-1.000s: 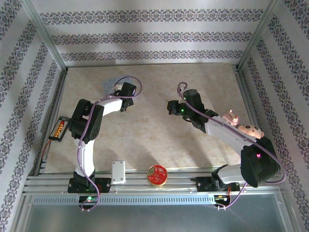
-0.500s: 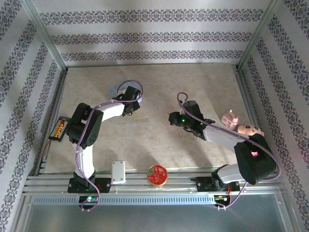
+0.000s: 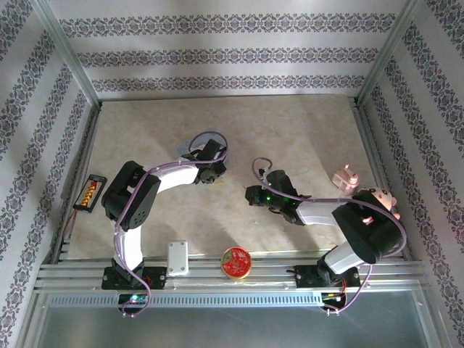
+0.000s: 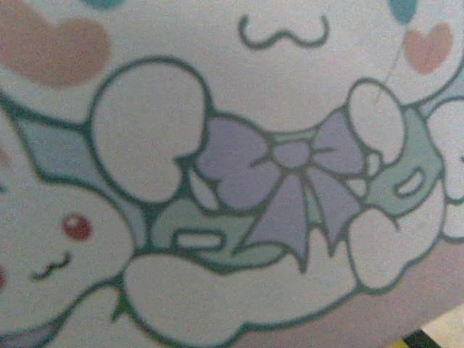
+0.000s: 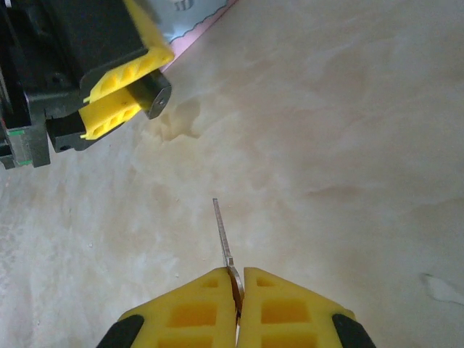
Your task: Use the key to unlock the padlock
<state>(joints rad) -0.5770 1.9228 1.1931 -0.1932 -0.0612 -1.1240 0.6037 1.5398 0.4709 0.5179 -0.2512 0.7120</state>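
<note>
Both yellow fingers (image 5: 290,308) of the right gripper (image 5: 238,283) are clenched on the thin silver key (image 5: 222,230), blade pointing forward. Ahead to the left, the left gripper (image 5: 141,90) grasps the tiny dark grey metal padlock (image 5: 158,101) above the beige marbled table (image 5: 348,130), beside the pale blue cartoon tin (image 5: 190,9). Line the blade up with the padlock's round end face, then advance slowly; the keyway is not discernible

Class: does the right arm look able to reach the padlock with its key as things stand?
Probably yes: nothing stands between the key and the padlock, whose end sticks out of the left gripper.
</note>
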